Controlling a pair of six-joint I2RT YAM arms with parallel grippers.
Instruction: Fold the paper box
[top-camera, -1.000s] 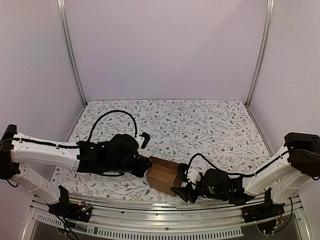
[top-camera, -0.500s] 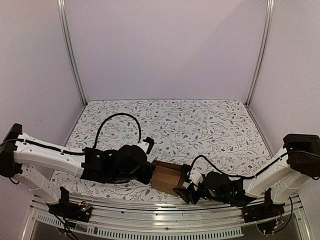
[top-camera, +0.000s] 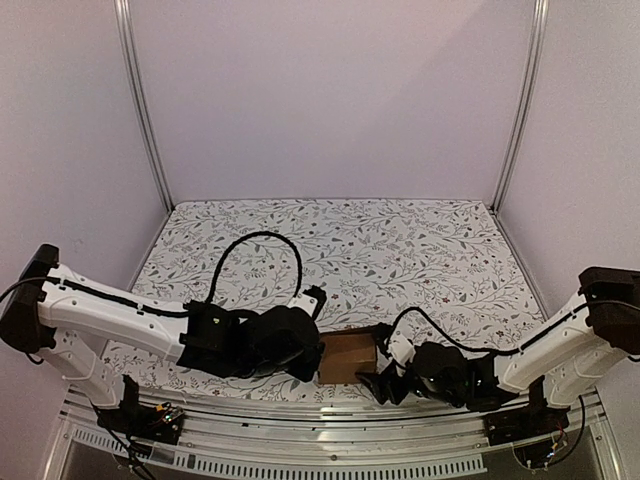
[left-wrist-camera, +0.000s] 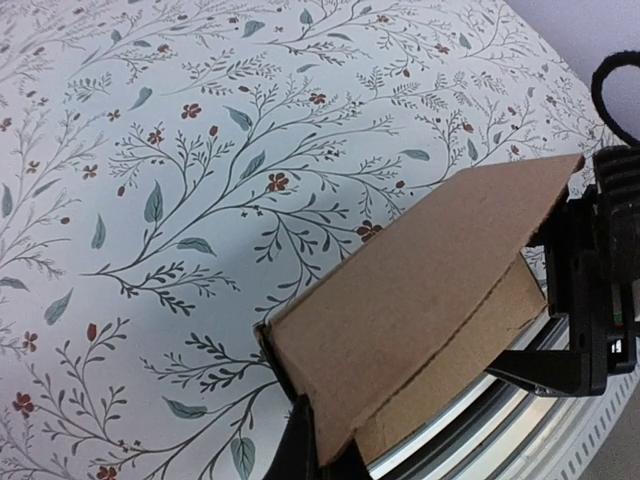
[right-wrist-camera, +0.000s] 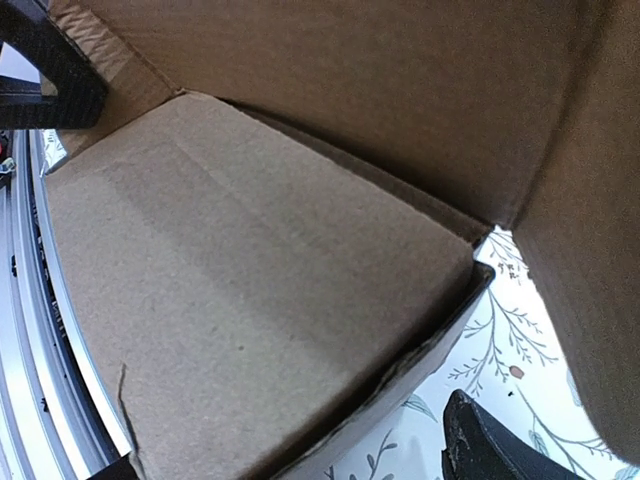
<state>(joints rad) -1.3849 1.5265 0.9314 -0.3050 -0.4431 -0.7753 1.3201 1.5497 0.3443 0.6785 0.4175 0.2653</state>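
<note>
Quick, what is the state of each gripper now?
Left gripper: closed, pinching a flap of the paper box.
Right gripper: open, close beside the box, not holding it.

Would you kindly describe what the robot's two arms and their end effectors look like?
The left arm and right arm have white link shells with black joint housings and black wrists. The left end effector and right end effector are black, each with two fingers. A thin black cable arches over each forearm: the left cable and the right cable. No markings are legible.
</note>
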